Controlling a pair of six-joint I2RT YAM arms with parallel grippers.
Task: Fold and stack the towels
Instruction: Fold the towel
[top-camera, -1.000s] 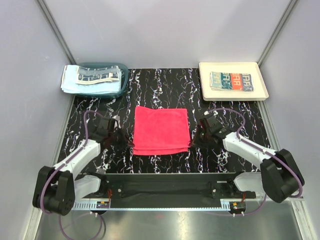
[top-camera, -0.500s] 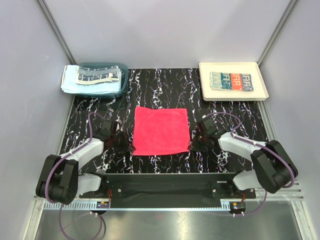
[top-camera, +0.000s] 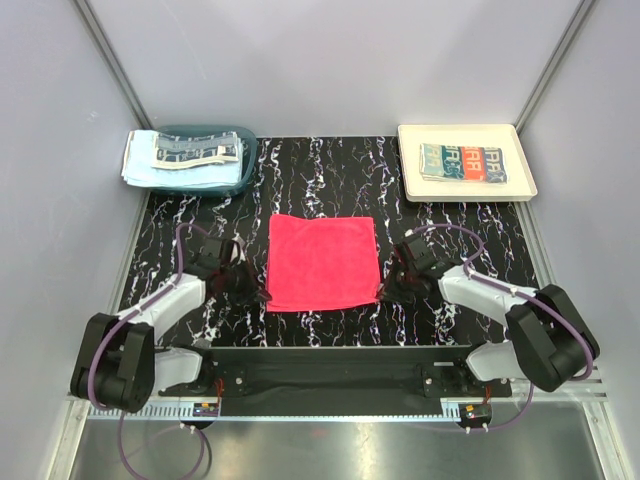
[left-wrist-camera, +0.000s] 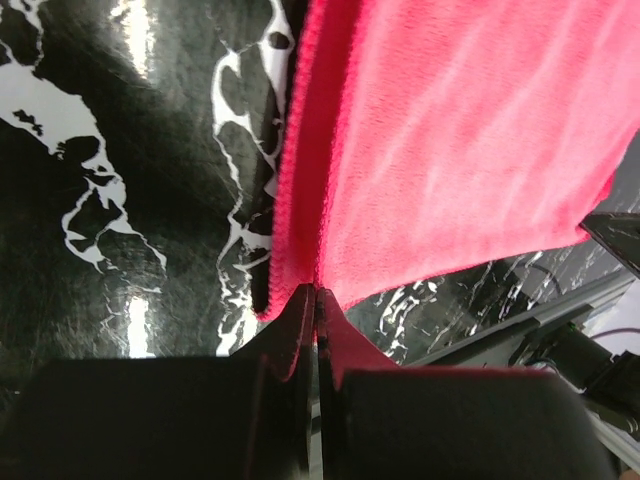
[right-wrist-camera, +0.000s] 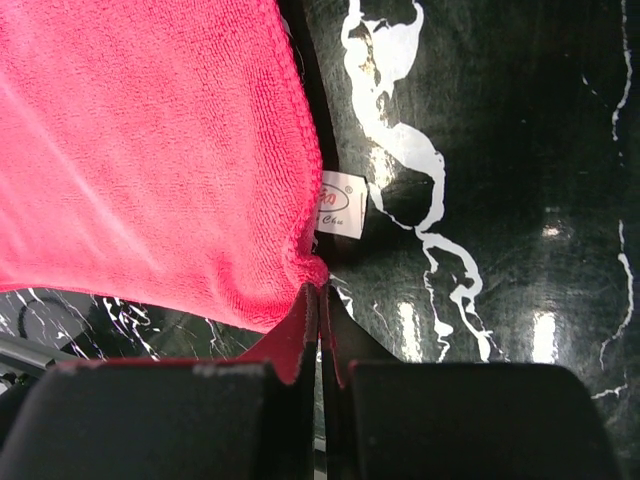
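Observation:
A bright red-pink towel (top-camera: 322, 262) lies flat on the black marbled table (top-camera: 320, 165), in the middle. My left gripper (top-camera: 262, 297) is shut on its near left corner; in the left wrist view (left-wrist-camera: 316, 292) the jaws pinch the red cloth (left-wrist-camera: 460, 150), whose edge shows two layers. My right gripper (top-camera: 381, 293) is shut on the near right corner; in the right wrist view (right-wrist-camera: 322, 290) the jaws pinch the cloth (right-wrist-camera: 150, 150) just below a small white label (right-wrist-camera: 341, 204). A light blue towel (top-camera: 148, 168) and a patterned one (top-camera: 195, 152) lie on the basket.
A teal basket (top-camera: 205, 189) stands at the back left corner. A cream tray (top-camera: 412, 140) at the back right holds a folded patterned towel (top-camera: 463, 162). Grey walls close in both sides and the back. The arm bases sit along the near edge.
Both grippers have moved slightly down at the towel's near corners. The doubled layers at the towel's near edge have drawn into one flat edge.

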